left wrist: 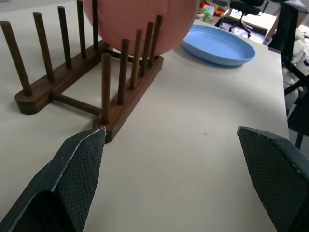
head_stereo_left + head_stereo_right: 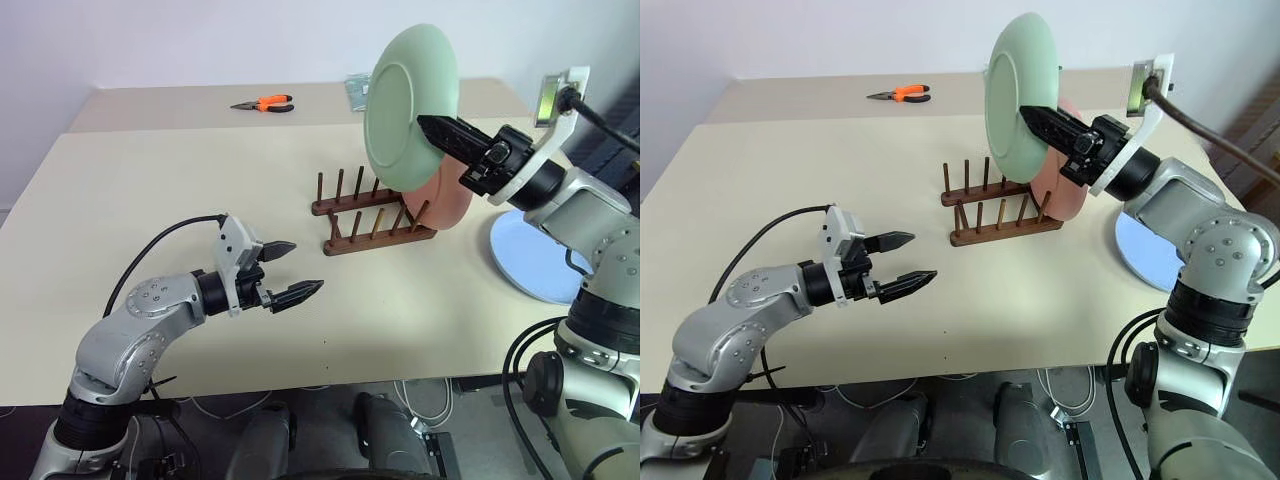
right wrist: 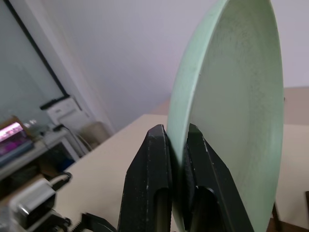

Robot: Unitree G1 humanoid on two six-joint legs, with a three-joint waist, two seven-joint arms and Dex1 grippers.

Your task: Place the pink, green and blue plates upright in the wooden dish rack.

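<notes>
- right gripper (image 2: pixel 432 128) clamps the green plate (image 2: pixel 405 95) by its rim, fingers pinched on either side of the edge; plate is on edge, lifted in the air above the wooden dish rack (image 2: pixel 365 215), clear of the pegs
- pink plate (image 2: pixel 450 200) already stands upright in the rack, at its right end, between the pegs
- blue plate (image 2: pixel 530 255) lies flat on the table (image 2: pixel 150 180), right of the rack, near the table's right edge
- left gripper (image 2: pixel 290 270) empty, fingers spread wide, low over the table, front-left of the rack, pointing toward it
- orange-handled pliers (image 2: pixel 265 103) lie on the far part of the table, well apart from the rack
</notes>
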